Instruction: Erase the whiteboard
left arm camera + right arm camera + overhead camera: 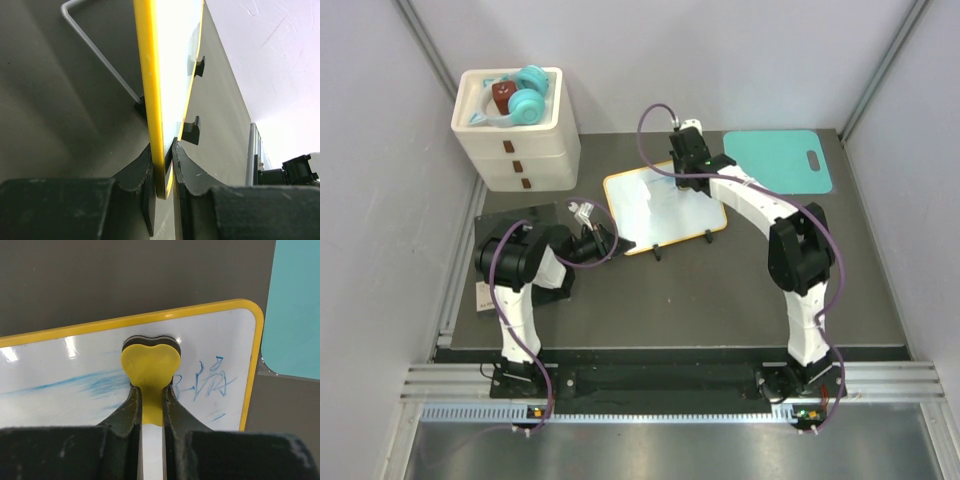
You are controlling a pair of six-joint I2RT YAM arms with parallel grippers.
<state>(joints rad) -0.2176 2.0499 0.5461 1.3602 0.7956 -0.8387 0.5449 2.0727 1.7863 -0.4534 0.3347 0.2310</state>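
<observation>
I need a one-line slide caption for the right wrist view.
Right gripper holds a yellow heart-shaped eraser against the whiteboard, beside smeared blue marks.

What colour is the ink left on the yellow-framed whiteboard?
Blue marks on the whiteboard; right wrist view shows them best.

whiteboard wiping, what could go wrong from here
1. The left gripper pinches only the thin edge of the whiteboard; wiping pressure might slip or twist the board.
2. The blue scribble sits close to the yellow frame, so the eraser in the right gripper could snag or run off.
</observation>
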